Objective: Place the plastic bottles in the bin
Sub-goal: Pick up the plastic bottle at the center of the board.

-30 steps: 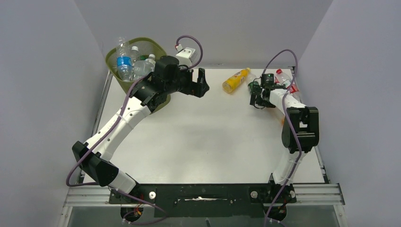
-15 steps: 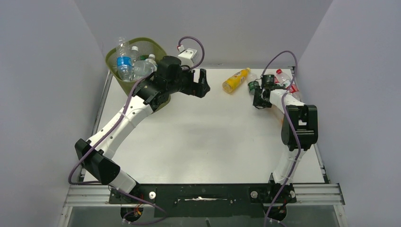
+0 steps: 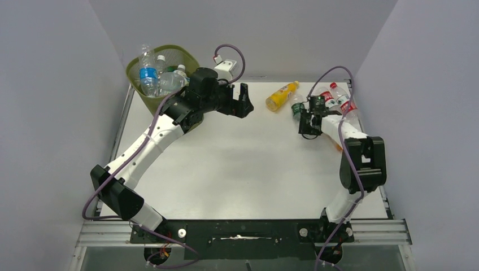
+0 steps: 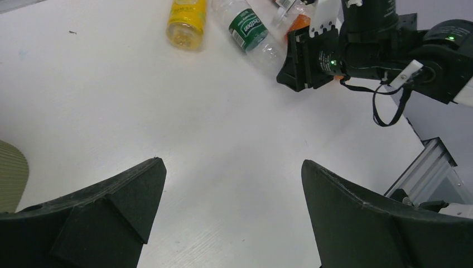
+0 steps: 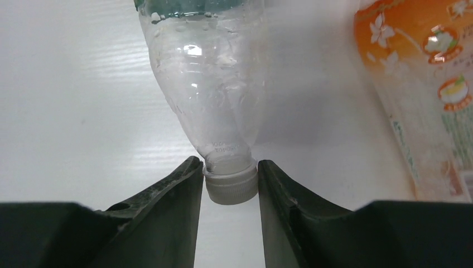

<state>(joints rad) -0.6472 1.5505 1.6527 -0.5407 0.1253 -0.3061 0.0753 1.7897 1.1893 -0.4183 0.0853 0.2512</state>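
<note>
Right tool (image 5: 228, 167): clamped on the cap of the green-label bottle (image 5: 206, 72), probably as the narrowest hold for lifting.
Where: it lay on the surface (image 3: 237, 164) at 1 o'clock.
Left tool (image 4: 231, 167): jaws apart, empty, beside the bin (image 3: 144, 103) at 11 o'clock.

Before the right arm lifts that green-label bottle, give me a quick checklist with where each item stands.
1. The right jaws shut on the green-label bottle at its cap: ok.
2. Grip firm enough to lift: cannot tell; only the cap end is pinched.
3. The orange-label bottle apart from the held one: ok, a gap shows.
4. The left jaws open and empty: ok.
5. Way to the bin free: probably not ok; the left arm lies across its near side.
6. Room in the bin: cannot tell; bottles poke above its rim.
</note>
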